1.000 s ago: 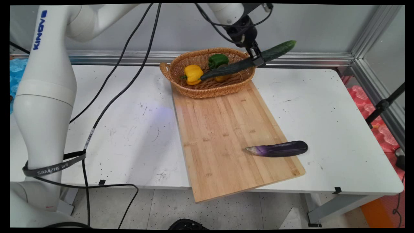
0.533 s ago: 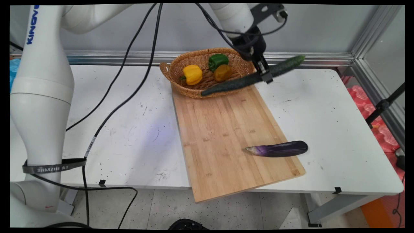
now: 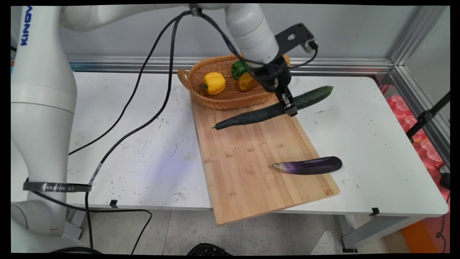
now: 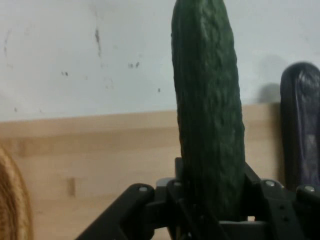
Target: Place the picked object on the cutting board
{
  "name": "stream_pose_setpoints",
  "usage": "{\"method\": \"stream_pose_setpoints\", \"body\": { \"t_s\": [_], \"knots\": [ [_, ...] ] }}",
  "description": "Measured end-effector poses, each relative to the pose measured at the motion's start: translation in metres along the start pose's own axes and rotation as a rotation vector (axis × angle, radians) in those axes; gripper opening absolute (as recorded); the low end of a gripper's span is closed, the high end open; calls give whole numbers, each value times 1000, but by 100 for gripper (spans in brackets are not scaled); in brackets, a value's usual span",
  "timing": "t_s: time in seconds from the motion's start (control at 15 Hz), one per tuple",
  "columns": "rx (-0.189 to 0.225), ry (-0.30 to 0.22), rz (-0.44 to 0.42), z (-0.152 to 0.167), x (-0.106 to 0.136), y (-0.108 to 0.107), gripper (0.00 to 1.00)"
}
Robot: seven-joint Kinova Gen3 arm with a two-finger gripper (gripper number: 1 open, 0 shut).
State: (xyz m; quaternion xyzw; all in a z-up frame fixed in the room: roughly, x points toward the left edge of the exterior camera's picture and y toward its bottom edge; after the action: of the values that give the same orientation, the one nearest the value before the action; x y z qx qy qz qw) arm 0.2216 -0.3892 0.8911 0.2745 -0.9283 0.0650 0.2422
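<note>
Your cucumber (image 3: 273,108) has come out of the air over the basket (image 3: 230,100) and now hangs low across the far end of the board (image 3: 251,158), one end out over the table (image 3: 359,118). The gripper (image 3: 289,108) is clamped on it past its middle; in the hand view the cucumber (image 4: 207,115) rises straight between the fingers (image 4: 175,192). The peppers (image 3: 214,82) remain in the basket, and the eggplant (image 3: 309,165) hasn't shifted on the board's near right edge.
</note>
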Motion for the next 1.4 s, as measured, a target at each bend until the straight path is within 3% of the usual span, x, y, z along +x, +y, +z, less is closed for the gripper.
{"method": "stream_pose_setpoints", "body": {
  "t_s": [0.67, 1.4],
  "knots": [
    [-19, -28, -25, 23, -29, 31, 0],
    [-19, -41, -72, 44, -53, 48, 0]
  ]
}}
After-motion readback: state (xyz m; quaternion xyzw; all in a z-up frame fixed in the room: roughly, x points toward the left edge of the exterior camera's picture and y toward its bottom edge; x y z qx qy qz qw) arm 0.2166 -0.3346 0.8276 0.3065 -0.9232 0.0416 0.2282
